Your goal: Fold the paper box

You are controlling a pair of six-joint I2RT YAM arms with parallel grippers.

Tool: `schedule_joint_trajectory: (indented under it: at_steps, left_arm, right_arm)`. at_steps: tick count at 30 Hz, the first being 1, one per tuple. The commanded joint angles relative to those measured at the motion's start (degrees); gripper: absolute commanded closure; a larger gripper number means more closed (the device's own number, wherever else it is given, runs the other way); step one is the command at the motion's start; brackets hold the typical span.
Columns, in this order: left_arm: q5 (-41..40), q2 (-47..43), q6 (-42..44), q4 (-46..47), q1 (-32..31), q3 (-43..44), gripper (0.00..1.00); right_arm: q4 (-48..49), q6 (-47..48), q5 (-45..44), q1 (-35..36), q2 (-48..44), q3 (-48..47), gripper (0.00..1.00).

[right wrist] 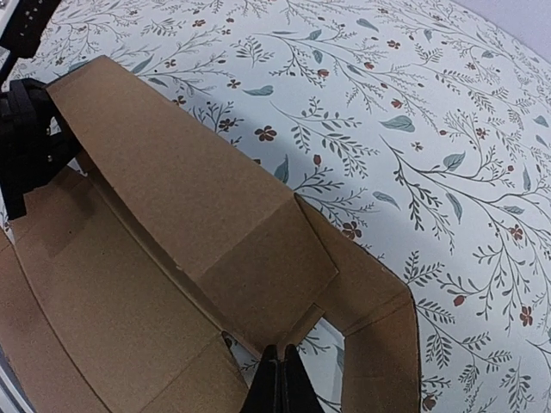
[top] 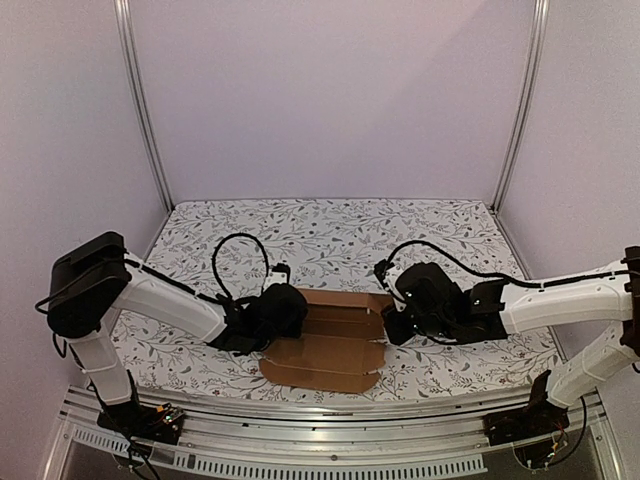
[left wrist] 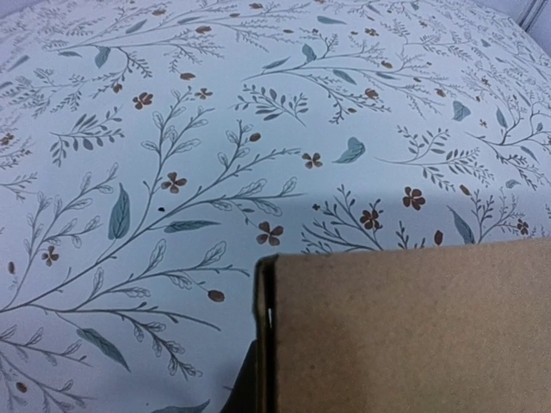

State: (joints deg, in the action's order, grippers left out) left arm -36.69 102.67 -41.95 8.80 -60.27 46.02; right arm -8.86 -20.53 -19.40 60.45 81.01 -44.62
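The paper box [top: 325,355] is a brown die-cut sheet lying partly folded on the flowered table, between the two arms. My left gripper [top: 285,312] is shut on its left end. In the left wrist view the cardboard [left wrist: 413,327] fills the lower right and hides the jaws, with only one dark finger [left wrist: 239,391] showing under the folded edge. My right gripper [top: 392,325] is at the sheet's right end. In the right wrist view the long rear flap [right wrist: 172,172] stands raised, and my right gripper [right wrist: 280,351] is pinched shut on the corner of a small tab.
The flowered tablecloth [top: 330,240] covers the whole table. Lilac walls and two metal posts [top: 145,110] close in the back and sides. A metal rail [top: 330,440] runs along the near edge by the arm bases.
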Motion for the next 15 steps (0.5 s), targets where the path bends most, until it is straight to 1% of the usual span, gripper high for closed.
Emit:
schedule_joint_trajectory:
  at_steps: [1, 6, 15]
  left_arm:
    - [0.99, -1.22, -2.80, -5.84, -1.63, 0.28, 1.00]
    - [1.09, -1.25, -3.43, -7.21, -2.76, 0.81, 1.00]
    - [2.86, -1.53, -4.74, -7.29, -3.63, 1.03, 1.00]
  right_arm:
    - [1.71, -1.17, -1.38, -0.74, 2.19, -1.62, 1.00]
    - [4.04, -1.30, -1.75, -0.79, 4.62, -1.94, 1.00]
    - [7.96, -1.85, 0.79, -0.91, 8.78, -4.28, 1.00]
